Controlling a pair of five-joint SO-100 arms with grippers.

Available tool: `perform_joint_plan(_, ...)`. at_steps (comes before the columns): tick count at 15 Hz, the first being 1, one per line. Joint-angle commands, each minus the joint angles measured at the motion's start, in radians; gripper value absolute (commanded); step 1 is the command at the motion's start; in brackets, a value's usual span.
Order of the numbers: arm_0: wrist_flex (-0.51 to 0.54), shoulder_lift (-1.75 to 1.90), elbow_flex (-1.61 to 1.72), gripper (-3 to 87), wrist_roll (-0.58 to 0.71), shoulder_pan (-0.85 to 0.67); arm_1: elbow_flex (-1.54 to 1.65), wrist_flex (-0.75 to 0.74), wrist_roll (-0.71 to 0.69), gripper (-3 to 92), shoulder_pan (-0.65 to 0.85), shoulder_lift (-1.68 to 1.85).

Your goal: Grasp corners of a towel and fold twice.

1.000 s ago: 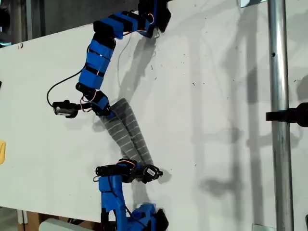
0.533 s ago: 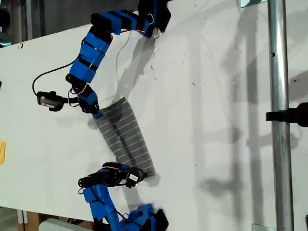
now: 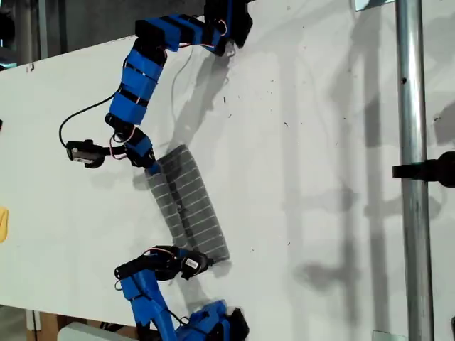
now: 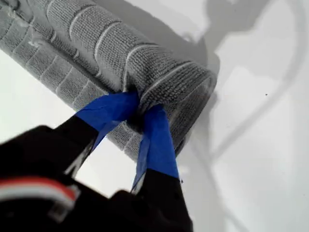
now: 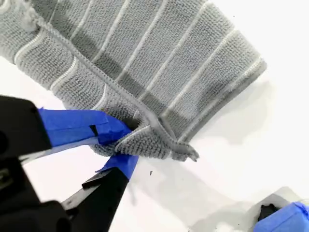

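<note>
While both grippers pinch the towel [image 3: 188, 206], no writing seems legible.

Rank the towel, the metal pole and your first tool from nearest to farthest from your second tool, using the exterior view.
From my second tool, low in the exterior view:
1. The towel: pinched in it at the lower end.
2. My first tool: above it, on the towel's upper end.
3. The metal pole: far off at the exterior view's right.
</note>
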Motion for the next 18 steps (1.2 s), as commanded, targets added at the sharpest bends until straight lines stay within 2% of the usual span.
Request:
perform_joint_plan(1, 0.015, 0.031, -0.003, -1.6, -0.049, 0.118, 0.017, 0.026, -0.014, -0.3, -0.005, 0.101)
perform_joint_plan(3, 0.015, -0.015, -0.014, 2.9, -0.112, 0.202, 0.074, 0.054, -0.002, -0.3, -0.015, 0.121)
perform_joint_plan(6, 0.009, -0.107, -0.029, 4.7, -0.184, 0.267, 0.176, 0.055, 0.023, -0.3, -0.044, 0.143)
perform_joint_plan(16, -0.009, -0.298, -0.041, 6.9, -0.170, 0.256, 0.247, 0.028, 0.043, -0.3, -0.086, 0.048)
perform_joint_plan(18, -0.006, -0.290, -0.035, 9.9, -0.163, 0.256, 0.247, 0.025, 0.051, -0.3, -0.092, 0.017)
